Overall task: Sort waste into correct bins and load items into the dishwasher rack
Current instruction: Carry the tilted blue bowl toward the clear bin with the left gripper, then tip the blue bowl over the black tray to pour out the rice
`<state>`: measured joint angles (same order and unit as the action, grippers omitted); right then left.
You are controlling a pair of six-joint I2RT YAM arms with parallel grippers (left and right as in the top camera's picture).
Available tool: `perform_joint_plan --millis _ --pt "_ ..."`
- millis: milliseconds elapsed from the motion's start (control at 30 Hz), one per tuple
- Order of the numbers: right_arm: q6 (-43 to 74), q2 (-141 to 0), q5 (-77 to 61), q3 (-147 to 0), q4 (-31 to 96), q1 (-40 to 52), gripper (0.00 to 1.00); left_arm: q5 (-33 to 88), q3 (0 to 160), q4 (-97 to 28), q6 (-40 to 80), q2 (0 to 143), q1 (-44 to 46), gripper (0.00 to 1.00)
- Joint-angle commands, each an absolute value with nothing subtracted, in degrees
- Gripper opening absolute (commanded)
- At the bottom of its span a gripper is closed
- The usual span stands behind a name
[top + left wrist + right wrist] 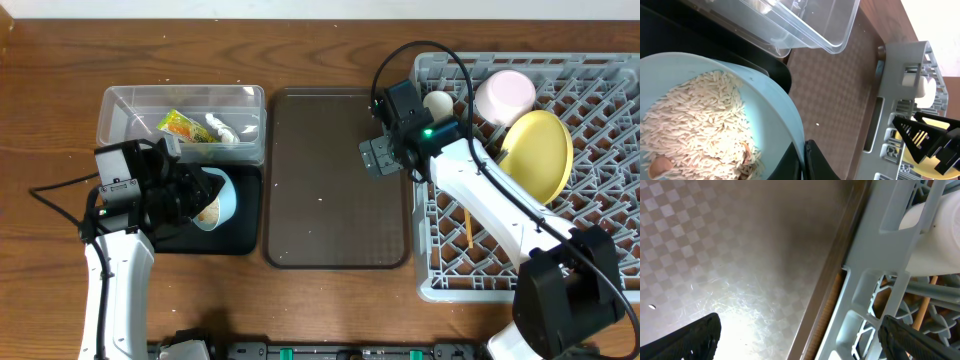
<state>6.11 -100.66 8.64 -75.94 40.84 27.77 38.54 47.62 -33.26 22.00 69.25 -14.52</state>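
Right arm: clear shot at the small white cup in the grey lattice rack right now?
Probably yes. The right end effector is open beside the grey lattice rack, and the small white cup sits uncovered just inside that corner. The pale pink cup next to it may crowd the grasp.

Centre of the overhead view: you see a dark brown serving tray, rectangular with rounded corners and a raised rim, lying flat on the wooden table. Close up, your wrist views show its floor embossed with a fine chequer pattern, lightly scratched and catching glare. A small white speck rests on it. A pale strip borders the table's far edge
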Motion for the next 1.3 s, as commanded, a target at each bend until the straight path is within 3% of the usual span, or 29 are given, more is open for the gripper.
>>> perform_joint_plan --millis 0,367,900,1133,1267 --pt "6.81 -100.09 8.91 -76.01 40.71 28.18 0.99 39.55 49.74 -33.34 20.58 68.49 -14.83 0.06" --pt "6.81 -100.09 8.91 -76.01 40.71 28.18 0.99 41.47 49.74 -33.17 20.60 69.10 -17.17 0.06" --pt "6.81 -100.09 8.93 -76.01 40.71 28.18 0.99 79.42 49.74 -29.10 16.08 83.31 -31.99 0.06" --pt "6.81 -100.09 8.91 -76.01 40.71 28.18 0.99 89.97 49.74 -28.10 14.57 90.41 -35.64 0.06" --pt "6.81 -100.09 8.93 -76.01 40.71 28.18 0.99 90.15 49.74 -27.75 14.59 91.96 -36.73 0.06"
